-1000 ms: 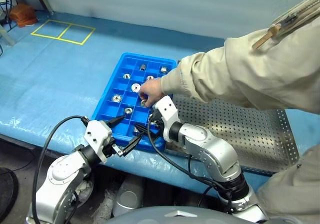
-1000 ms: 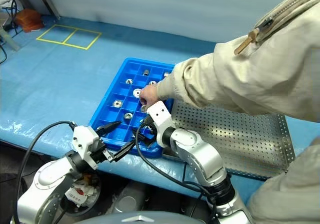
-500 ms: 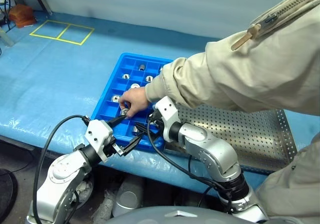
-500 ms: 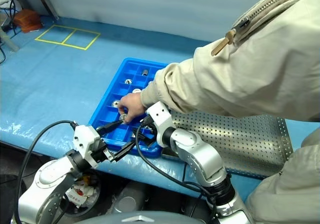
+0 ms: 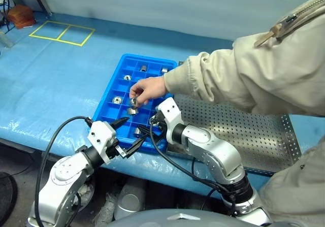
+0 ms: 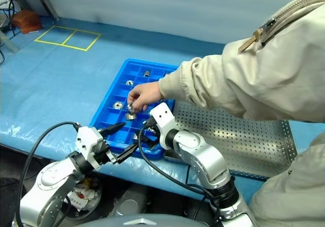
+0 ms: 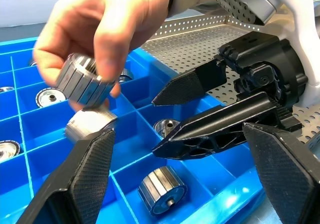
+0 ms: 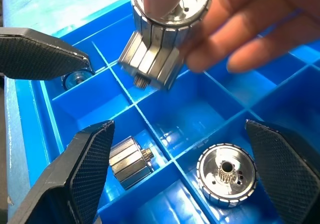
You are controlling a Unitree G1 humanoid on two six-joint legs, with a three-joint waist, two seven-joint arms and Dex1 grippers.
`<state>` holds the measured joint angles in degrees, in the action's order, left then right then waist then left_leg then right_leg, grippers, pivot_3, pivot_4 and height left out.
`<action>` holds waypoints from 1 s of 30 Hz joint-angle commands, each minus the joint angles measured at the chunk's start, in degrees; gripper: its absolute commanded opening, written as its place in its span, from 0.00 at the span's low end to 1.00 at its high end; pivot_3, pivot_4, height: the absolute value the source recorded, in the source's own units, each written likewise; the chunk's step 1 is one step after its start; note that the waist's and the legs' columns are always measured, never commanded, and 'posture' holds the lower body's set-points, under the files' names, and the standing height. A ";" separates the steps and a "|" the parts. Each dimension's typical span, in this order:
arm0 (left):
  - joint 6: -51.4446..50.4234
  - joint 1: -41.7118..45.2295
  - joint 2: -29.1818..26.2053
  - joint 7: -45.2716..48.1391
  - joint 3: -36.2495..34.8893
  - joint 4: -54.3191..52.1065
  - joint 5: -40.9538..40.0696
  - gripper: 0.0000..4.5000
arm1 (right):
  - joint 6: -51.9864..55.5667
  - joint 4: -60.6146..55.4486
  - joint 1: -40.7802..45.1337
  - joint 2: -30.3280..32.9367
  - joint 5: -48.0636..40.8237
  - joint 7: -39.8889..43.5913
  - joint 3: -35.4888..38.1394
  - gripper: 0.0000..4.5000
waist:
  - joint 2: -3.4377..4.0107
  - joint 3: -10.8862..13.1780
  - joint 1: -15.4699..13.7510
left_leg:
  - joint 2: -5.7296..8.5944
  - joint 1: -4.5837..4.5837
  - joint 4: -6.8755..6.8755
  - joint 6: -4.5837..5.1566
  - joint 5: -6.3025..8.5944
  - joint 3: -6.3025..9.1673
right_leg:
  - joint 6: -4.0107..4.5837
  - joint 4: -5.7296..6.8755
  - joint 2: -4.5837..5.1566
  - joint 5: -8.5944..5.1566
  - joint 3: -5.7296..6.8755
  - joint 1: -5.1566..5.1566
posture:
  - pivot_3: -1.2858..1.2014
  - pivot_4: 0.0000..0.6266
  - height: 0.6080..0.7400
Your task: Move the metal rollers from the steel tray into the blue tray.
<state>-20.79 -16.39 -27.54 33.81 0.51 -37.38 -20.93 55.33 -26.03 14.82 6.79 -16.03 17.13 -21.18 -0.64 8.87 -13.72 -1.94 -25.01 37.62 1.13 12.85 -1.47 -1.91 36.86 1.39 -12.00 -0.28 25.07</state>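
The blue tray [image 5: 112, 112] lies in front of me with several metal rollers [image 5: 118, 100] in its compartments. A person's hand [image 5: 148, 89] holds two stacked rollers [image 8: 152, 58] just above the tray's near rows. My left gripper [image 5: 131, 134] is open at the tray's near edge, nothing between its fingers. My right gripper [image 5: 148, 131] is open too, over the near right compartments, where one roller [image 8: 227, 174] and another roller [image 8: 130, 161] lie below it. The steel tray [image 5: 249, 135] adjoins the blue tray on the right.
The person's beige sleeve [image 5: 244, 79] crosses above the steel tray from the right. Yellow tape squares [image 5: 63, 31] mark the blue table cover at the back left, near a brown object [image 5: 23, 13]. The table's front edge runs just below my grippers.
The person's hand dipped toward the tray's near left compartments, then rose again holding rollers. Both my grippers stayed where they were, open.
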 commanded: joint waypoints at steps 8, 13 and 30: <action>0.09 0.86 -0.25 0.19 0.87 -0.43 -0.01 1.00 | -0.68 -3.36 0.07 -0.80 -0.56 -0.03 -1.21 0.98 | 0.01 0.00 0.41 | -0.06 0.23 -0.01 0.00 0.00 0.02 | 0.01 -0.02 0.01 -0.01 0.01 -0.23 | 0.67 0.24 1.00; -0.16 1.17 -0.31 0.43 1.09 -0.31 -0.13 1.00 | -0.65 -3.41 0.00 -0.83 -0.56 -0.30 -1.18 0.98 | 0.01 0.01 0.45 | -0.12 0.30 -0.01 -0.01 0.01 0.03 | 0.01 -0.02 0.02 -0.01 0.02 -0.28 | 0.67 0.24 1.00; -0.76 2.37 -0.70 1.58 1.21 0.27 -0.40 1.00 | -0.45 -3.79 -0.26 -0.69 -0.57 -0.74 -1.24 0.98 | 0.01 0.01 1.29 | -0.14 0.31 -0.01 -0.01 0.01 0.09 | 0.01 -0.05 0.07 -0.01 0.06 -0.32 | 0.66 0.24 1.00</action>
<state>-21.64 -14.58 -28.03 34.87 0.57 -37.00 -20.93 55.37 -27.03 14.46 6.84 -15.80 15.97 -21.13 -0.63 8.87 -12.43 -2.08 -24.70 37.61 1.12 12.85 -1.38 -1.90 36.80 1.47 -12.01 -0.22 24.74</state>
